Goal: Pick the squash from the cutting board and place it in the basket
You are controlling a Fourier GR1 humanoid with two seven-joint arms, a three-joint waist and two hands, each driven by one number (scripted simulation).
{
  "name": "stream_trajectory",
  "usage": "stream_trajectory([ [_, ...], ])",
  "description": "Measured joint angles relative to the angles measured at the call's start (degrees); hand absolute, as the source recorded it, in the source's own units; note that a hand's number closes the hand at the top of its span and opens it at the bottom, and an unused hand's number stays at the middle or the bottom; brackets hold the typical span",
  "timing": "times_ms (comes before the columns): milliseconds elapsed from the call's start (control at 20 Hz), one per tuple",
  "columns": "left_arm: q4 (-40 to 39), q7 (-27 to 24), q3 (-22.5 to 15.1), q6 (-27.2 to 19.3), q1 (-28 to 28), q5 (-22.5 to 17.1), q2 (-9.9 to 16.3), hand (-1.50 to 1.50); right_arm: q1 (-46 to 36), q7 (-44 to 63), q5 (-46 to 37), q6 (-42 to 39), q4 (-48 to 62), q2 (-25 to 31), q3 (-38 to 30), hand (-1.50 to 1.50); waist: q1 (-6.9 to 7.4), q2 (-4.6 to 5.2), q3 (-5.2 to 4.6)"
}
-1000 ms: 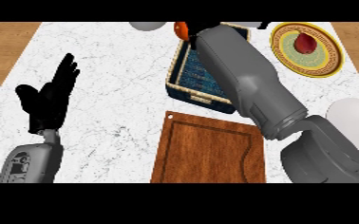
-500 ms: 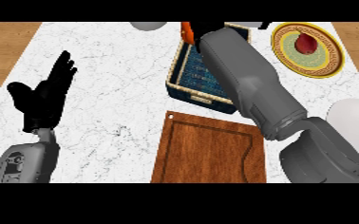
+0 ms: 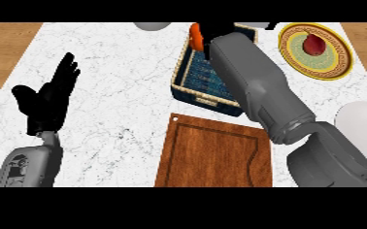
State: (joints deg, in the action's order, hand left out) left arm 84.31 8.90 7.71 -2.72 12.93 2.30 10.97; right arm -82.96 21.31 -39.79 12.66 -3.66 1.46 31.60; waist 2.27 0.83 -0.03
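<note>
Curling round the orange squash (image 3: 194, 30) above the basket (image 3: 188, 80), right hand (image 3: 219, 31) fingers; left hand (image 3: 49, 102) fingers wide.

We count one brown wooden cutting board (image 3: 215, 155), one dark woven basket (image 3: 204, 80), one round yellow-rimmed plate (image 3: 326, 60) carrying one red fruit (image 3: 313, 44), one orange squash (image 3: 194, 32), and two black hands (image 3: 46, 99) (image 3: 219, 31).
</note>
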Motion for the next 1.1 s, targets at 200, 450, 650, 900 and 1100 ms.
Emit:
stream_trajectory([
  [200,0.5,0.8,0.2,0.4,0.2,-0.3,0.4,0.0,0.4,0.0,0.6,-1.4,0.5,0.1,-1.4,1.5,0.15,0.03,0.01],
  [450,-0.2,0.3,0.3,0.3,0.5,-0.2,0.2,0.0,1.3,2.8,0.8,-2.8,1.9,-0.2,-2.5,1.5,0.26,0.13,0.0],
  [650,-0.8,0.1,0.7,0.6,0.6,-0.4,0.5,0.0,1.1,5.7,1.3,-3.0,1.4,-0.2,-3.6,-1.5,-0.04,-0.01,0.02],
  [900,0.0,0.9,0.4,0.5,0.6,-0.2,0.3,0.0,2.7,4.4,3.6,4.5,-1.8,1.0,-6.7,-1.5,-0.22,-0.06,0.05],
  [1100,1.1,1.2,0.0,-0.3,-0.2,0.2,-0.3,0.0,3.1,3.3,6.4,9.6,-5.0,1.6,-10.3,-1.5,-0.43,-0.23,0.05],
])
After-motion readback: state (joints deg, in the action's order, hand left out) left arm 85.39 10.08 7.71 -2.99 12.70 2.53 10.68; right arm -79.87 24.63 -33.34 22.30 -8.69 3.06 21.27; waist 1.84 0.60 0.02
